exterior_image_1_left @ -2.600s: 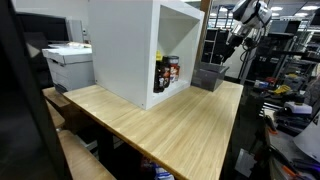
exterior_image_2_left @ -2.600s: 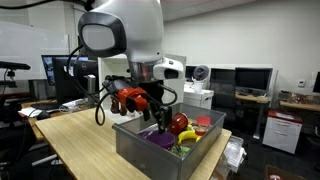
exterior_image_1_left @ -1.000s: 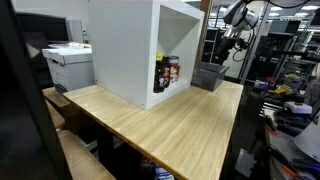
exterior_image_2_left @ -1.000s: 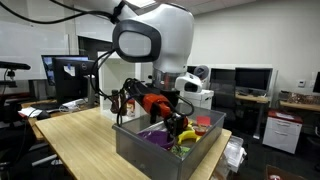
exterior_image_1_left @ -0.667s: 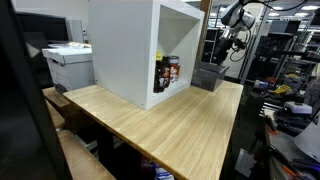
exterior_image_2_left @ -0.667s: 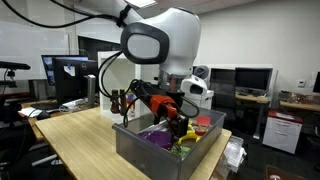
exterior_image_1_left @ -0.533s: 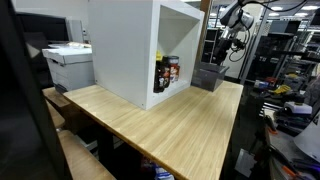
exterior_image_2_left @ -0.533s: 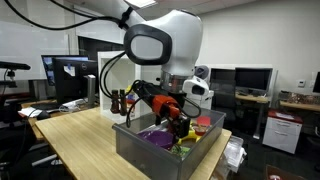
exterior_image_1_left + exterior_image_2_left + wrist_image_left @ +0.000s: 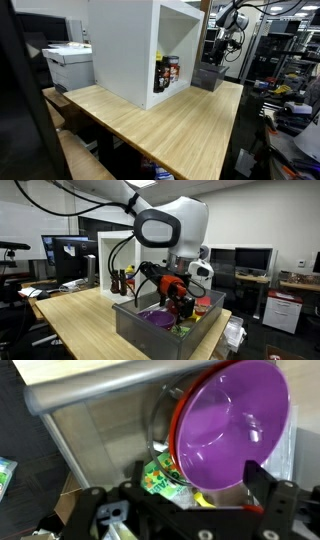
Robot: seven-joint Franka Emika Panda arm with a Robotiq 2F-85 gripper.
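Lab counter: grey bin holds a purple bowl, tilted against clutter; pincer hovers above, spread wide, empty.

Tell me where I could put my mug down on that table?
The table lies bare from the white cabinet to its near edge, and along the strip beside the grey bin. The cabinet's shelf holds bottles. The bin is crowded: a purple bowl and other things fill it, with the open gripper over it.
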